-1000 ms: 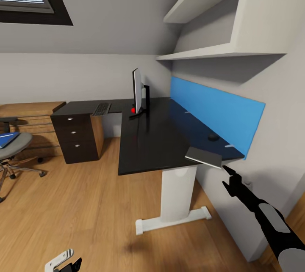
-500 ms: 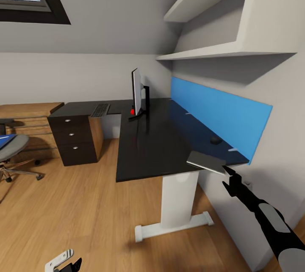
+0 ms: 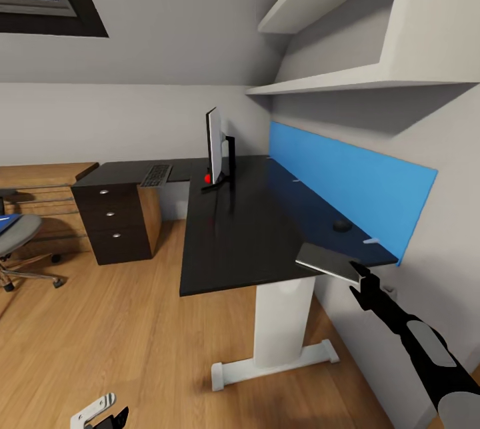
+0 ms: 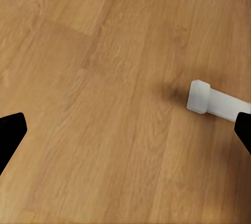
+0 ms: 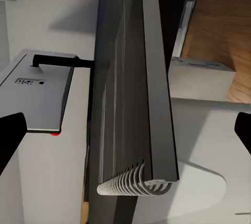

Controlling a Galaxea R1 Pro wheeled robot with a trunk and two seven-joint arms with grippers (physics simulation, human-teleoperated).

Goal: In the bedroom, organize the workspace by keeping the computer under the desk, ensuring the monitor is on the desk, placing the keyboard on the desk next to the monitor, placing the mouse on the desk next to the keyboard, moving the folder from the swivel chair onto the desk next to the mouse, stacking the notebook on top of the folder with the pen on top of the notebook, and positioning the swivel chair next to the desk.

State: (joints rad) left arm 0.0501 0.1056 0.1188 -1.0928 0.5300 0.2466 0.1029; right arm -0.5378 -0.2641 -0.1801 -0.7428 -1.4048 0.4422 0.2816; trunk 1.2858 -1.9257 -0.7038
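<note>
The grey notebook (image 3: 325, 261) lies on the near right corner of the black desk (image 3: 247, 229), overhanging its edge. My right gripper (image 3: 361, 280) is open right at that corner, and the notebook (image 5: 133, 88) shows edge-on between its spread fingertips (image 5: 10, 136). The mouse (image 3: 342, 225) sits behind it by the blue wall panel. The monitor (image 3: 215, 147) and keyboard (image 3: 155, 175) are at the desk's far end. The swivel chair (image 3: 19, 237) carries the blue folder (image 3: 5, 222) at the far left. A small red object shows by the monitor's base. My left gripper (image 3: 100, 413) hangs open over the floor.
A dark three-drawer unit (image 3: 113, 222) stands under the desk's left wing. The white desk leg (image 3: 280, 325) and its foot (image 4: 214, 101) rest on the wood floor in front of me. White shelves (image 3: 333, 82) jut from the right wall above the blue panel (image 3: 353, 192).
The camera has moved nearer and to the right, so the desk sits lower and the chair has slid toward the left edge. The notebook's corner is now closer to my right gripper.
</note>
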